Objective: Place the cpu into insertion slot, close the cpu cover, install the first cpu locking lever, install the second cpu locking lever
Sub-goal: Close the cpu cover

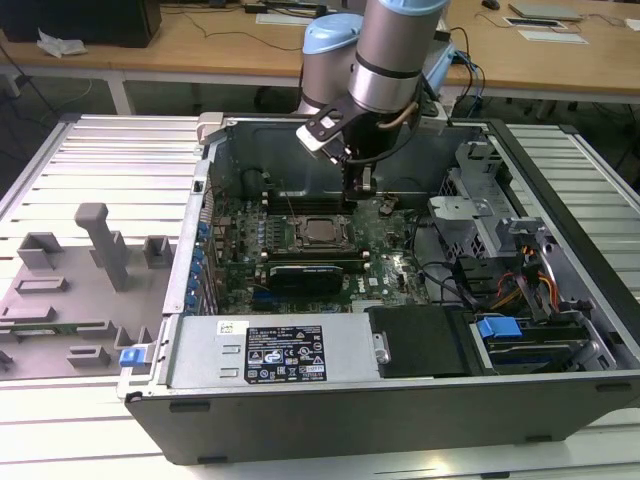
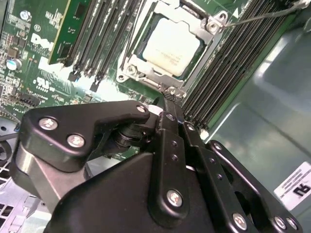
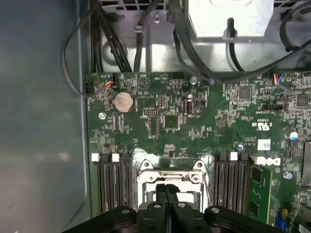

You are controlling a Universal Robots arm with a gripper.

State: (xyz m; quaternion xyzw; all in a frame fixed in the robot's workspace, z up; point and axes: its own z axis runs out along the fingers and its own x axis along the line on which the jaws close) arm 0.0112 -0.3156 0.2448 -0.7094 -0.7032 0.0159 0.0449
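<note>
Black two-fingered tool [image 2: 169, 95] hangs over the green motherboard [image 3: 194, 126] inside the open dark-grey computer case [image 1: 400, 410]. Its fingers are pressed together with nothing seen between them, tips just beside the square dark-framed insertion slot [image 1: 300, 233]. Small square cpu [image 2: 172, 46] with pale silvery-beige top lies flat in that slot, between banks of long black memory slots [image 2: 228, 63]; the thin silvery square metal cpu cover [image 2: 212, 25] lies down around the chip, its cut-out showing the top.
</note>
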